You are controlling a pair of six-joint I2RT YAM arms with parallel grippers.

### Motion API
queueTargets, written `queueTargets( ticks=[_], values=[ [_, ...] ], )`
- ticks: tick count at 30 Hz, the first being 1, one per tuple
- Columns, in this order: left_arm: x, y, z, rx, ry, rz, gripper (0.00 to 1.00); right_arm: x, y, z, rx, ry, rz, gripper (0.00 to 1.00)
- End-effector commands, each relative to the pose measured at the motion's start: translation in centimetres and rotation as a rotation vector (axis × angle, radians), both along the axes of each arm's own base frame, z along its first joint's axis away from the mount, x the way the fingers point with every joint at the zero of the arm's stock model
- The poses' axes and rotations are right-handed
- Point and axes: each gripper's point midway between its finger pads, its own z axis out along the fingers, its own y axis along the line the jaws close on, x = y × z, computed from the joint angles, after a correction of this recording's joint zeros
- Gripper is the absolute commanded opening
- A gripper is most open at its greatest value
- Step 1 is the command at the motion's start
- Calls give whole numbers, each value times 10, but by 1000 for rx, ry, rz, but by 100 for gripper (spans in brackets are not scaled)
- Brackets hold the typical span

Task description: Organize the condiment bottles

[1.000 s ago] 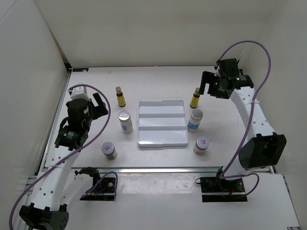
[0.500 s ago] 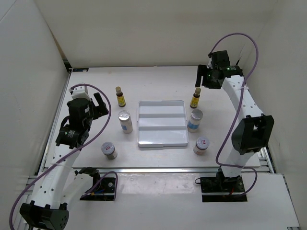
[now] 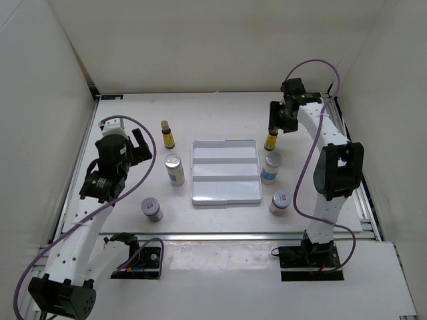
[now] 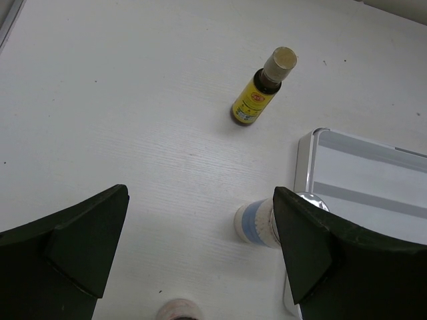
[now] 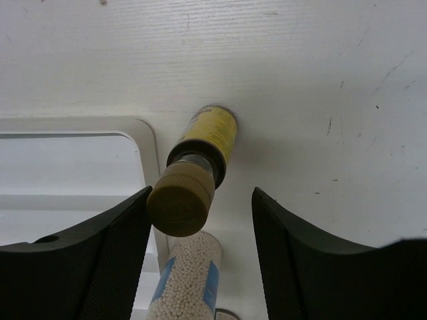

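White table (image 3: pixel 227 110), walled on three sides. From above, six upright condiment bottles (image 3: pixel 174 168) flank the ridged tray (image 3: pixel 225 142), three at 9 o'clock and three at 3, with bare board around them. The left gripper (image 3: pixel 137 148) hangs spread.

Left wrist: the left brown bottle (image 4: pixel 262 97) has a yellow label; its red mark is unreadable.

Right wrist: the right gripper (image 5: pixel 200 200) straddles the right brown bottle (image 5: pixel 208 137), one finger (image 5: pixel 100 260) touching its cap (image 5: pixel 180 200), the other apart.

the tray (image 3: pixel 225 172) lies between two rows of three bottles (image 3: pixel 174 168).
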Motion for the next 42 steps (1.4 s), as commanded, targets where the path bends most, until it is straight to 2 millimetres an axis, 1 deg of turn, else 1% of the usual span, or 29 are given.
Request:
queueTargets(
  ticks=[1,3,4,5,6,7,10,11,13,14,16,17,19,20,21,22,24,25,27,30,33,34,35,36,38,39,40,41,42],
  values=[
    [0,0,0,-2,1,6,100,20,2,18,0,-84,-6,62],
    [1,0,-2,8,10,2,100,26,1,22,-5,-97,-11,58],
    [1,0,-2,8,11,2,100,26,1,17,-7,-87,-11,56],
    [1,0,-2,8,11,2,100,26,2,17,-3,-86,-19,51],
    [1,0,-2,8,11,2,100,28,2,21,-1,-96,-19,49],
    [1,0,-2,8,11,2,100,28,4,17,5,-86,-14,48],
    [2,0,-5,10,20,2,100,28,4,17,5,-86,-14,42],
    [2,0,-5,10,20,2,100,28,4,17,5,-86,-14,38],
    [2,0,-5,10,20,2,100,28,4,17,5,-86,-14,33],
    [2,0,-5,10,20,2,100,28,4,17,5,-86,-14,27],
    [2,0,-5,10,20,2,100,27,4,25,9,-104,-14,22],
    [2,0,-5,10,20,2,100,27,2,34,3,-125,-21,20],
    [2,0,-5,10,20,2,100,25,3,46,-2,-151,-19,17],
    [2,0,-5,10,20,2,100,23,6,58,-6,-179,-15,17],
    [2,0,-5,10,20,2,100,21,6,64,-3,-193,-16,17],
    [2,0,-5,10,20,2,100,18,14,70,-19,-210,7,16],
    [2,0,-5,10,20,2,100,15,17,91,-42,-264,14,13],
    [2,0,-5,10,20,2,100,10,26,101,-48,-289,44,12],
    [2,0,-5,10,20,2,100,7,34,109,-66,-313,64,11],
    [2,0,-5,10,20,2,100,-4,62,124,-65,-352,127,9],
    [2,0,-5,10,20,2,100,-9,77,124,-59,-353,161,9],
    [2,0,-5,10,20,2,100,-13,85,124,-56,-354,179,8],
    [2,0,-5,10,20,2,100,-16,88,123,-57,-345,189,8],
    [2,0,-5,10,20,2,100,-23,96,121,-55,-342,211,8],
    [2,0,-5,10,20,2,100,-27,103,118,-62,-336,227,8],
    [2,0,-5,10,20,2,100,-32,106,107,-70,-311,240,8],
    [2,0,-5,10,20,2,100,-37,111,102,-66,-297,247,8],
    [2,0,-5,10,20,2,100,-38,109,97,-72,-285,234,8],
    [2,0,-5,10,20,2,100,-40,113,93,-72,-282,244,8]
  ],
)
